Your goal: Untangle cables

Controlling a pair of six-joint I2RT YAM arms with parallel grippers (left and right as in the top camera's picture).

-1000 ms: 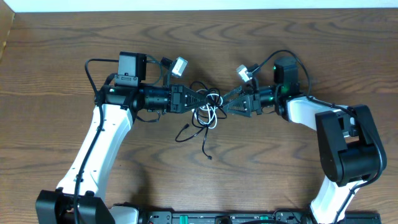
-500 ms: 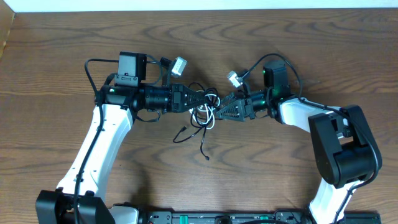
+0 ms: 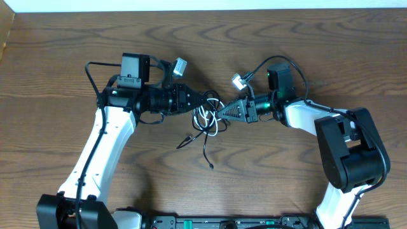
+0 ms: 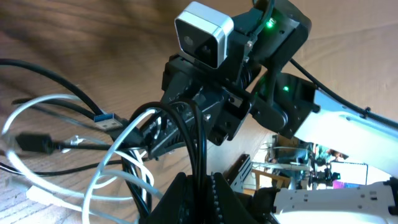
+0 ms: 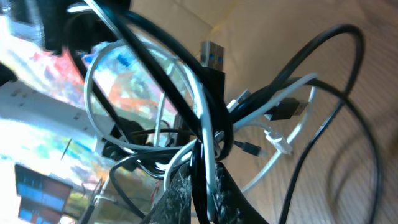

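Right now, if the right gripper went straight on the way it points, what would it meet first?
The right gripper pinches the tangle of thin black and white cables; beyond, probably the left gripper, depth unclear.

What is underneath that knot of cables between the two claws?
Only the wooden table shows beneath the cables, with one black strand trailing toward the front. The left gripper and right gripper pinch the bundle; the wood directly under the knot is covered.
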